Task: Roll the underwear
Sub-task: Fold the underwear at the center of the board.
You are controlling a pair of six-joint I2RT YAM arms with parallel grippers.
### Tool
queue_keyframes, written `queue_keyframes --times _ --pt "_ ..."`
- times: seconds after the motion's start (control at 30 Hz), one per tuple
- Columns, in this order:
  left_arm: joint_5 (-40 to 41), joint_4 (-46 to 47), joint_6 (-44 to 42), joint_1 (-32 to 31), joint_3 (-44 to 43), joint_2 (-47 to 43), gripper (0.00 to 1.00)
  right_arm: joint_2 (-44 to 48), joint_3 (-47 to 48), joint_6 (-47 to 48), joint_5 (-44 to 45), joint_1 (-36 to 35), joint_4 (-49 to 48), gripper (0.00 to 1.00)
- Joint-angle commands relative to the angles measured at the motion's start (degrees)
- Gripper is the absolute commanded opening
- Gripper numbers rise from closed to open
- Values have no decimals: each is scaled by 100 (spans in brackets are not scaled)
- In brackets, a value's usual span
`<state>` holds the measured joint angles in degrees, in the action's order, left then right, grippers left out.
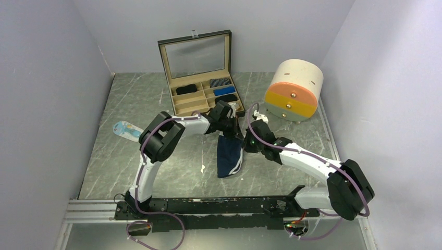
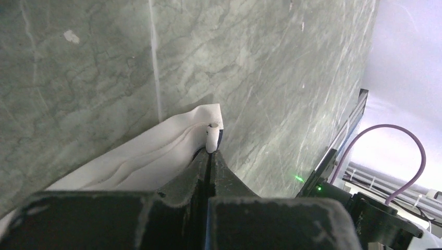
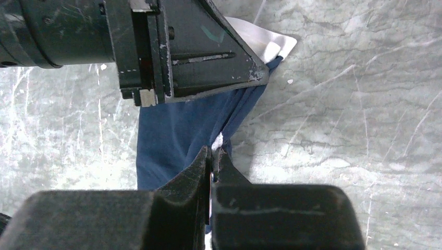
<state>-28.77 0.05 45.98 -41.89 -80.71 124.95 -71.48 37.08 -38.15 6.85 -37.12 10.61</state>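
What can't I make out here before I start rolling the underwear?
Top external: where each gripper pinches the navy underwear is hidden beneath the left gripper and right gripper.
Left wrist: only the white trim shows; the gripper body hides the rest.
Right wrist: the garment's lower end is cut off by the fingers and the frame edge.
Top external: the case contents are too small to identify.

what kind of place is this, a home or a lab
Probably a lab robot cell: plain white walls box in a marble-look table, with left arm and right arm bolted to a rail.
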Motion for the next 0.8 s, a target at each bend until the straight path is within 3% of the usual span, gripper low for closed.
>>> queue_keyframes --times 0.0,0.07,0.17,0.2,0.3,0.43,0.53,0.63,0.77 --pt "-6 16 -194 69 -39 -555 5 17 250 -138 159 -81 31 0" --pt "17 60 -231 110 22 -695 5 -38 236 -172 173 -98 46 0" --pt "-9 196 -212 162 121 -858 36 -84 71 -356 207 -93 -24 0" --pt "-8 215 -238 170 119 -898 41 -85 -11 -431 211 -94 -69 0" --pt "3 28 -439 172 -36 -939 51 -36 -244 -610 447 -50 -118 0" --pt "85 -342 -695 179 -123 -1018 54 3 -534 -836 288 219 -312 4" --pt "131 -322 -814 187 58 -1312 56 70 -745 -925 62 575 -337 21" --pt "180 -605 -1152 182 265 -1606 57 195 -950 -876 -622 1092 -487 47" --pt "491 -1108 -1659 185 730 -2150 61 533 -1067 -744 -1200 1635 -638 60"
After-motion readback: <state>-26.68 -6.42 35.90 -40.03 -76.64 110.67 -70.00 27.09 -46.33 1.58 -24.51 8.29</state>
